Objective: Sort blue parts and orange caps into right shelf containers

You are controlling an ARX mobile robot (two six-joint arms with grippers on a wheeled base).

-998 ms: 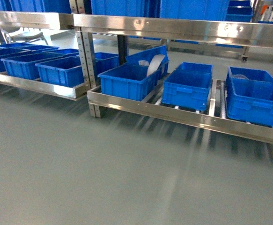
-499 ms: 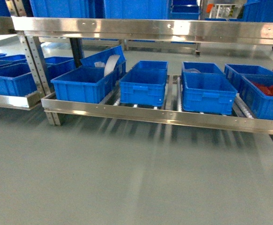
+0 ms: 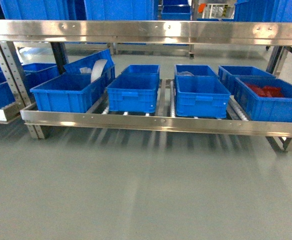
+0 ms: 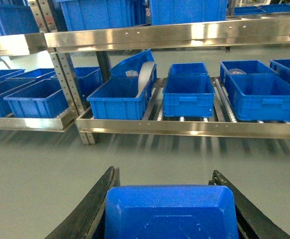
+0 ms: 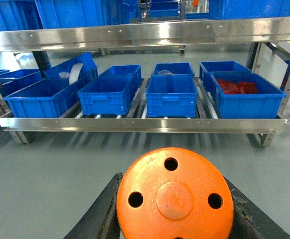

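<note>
Four crates stand side by side along the front of the shelf, on the lower level behind its shiny rail, with more crates behind them; the rightmost one holds red pieces, and a tilted crate at the back left carries a white curved sheet. In the left wrist view the left gripper has its dark jaws closed on a blue part, one finger pressed to each side of it; the part fills the bottom of that view, one broad bevelled face turned to the camera, and its long axis cannot be told from here. In the right wrist view the right gripper is clamped around an orange cap, whose flat holed top faces the camera, so its axis runs toward the lens; its printed side is hidden. Both held pieces are well short of the shelf, with bare grey floor between. Neither gripper shows in the head view.
</note>
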